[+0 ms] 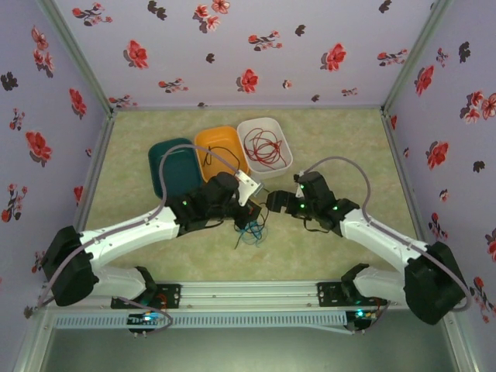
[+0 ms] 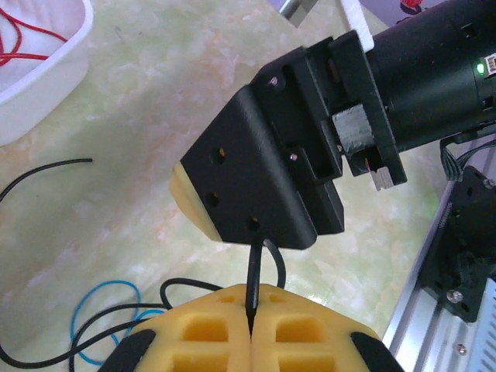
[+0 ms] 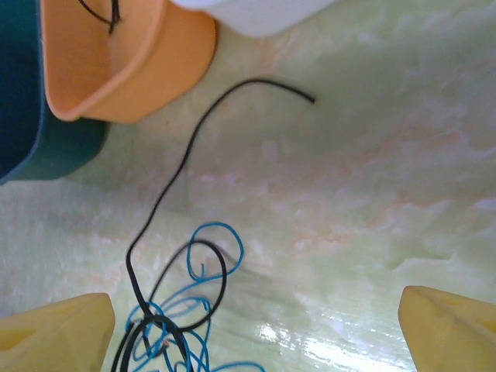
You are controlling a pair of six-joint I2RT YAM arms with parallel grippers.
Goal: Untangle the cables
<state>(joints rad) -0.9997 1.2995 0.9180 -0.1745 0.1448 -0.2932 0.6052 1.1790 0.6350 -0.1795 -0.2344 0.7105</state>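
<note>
Black cable (image 3: 188,147) and blue cable (image 3: 219,225) lie tangled on the pale green table (image 3: 372,155), near the orange bin (image 3: 124,70). We see the left gripper (image 2: 250,314) pinching the black cable between pressed-together yellow fingers (image 2: 209,329). The right gripper (image 3: 252,337) hangs above the tangle, jaws spread wide.

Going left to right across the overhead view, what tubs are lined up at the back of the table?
Teal tub → orange tub → white tub, which has a red cable coiled inside.
</note>
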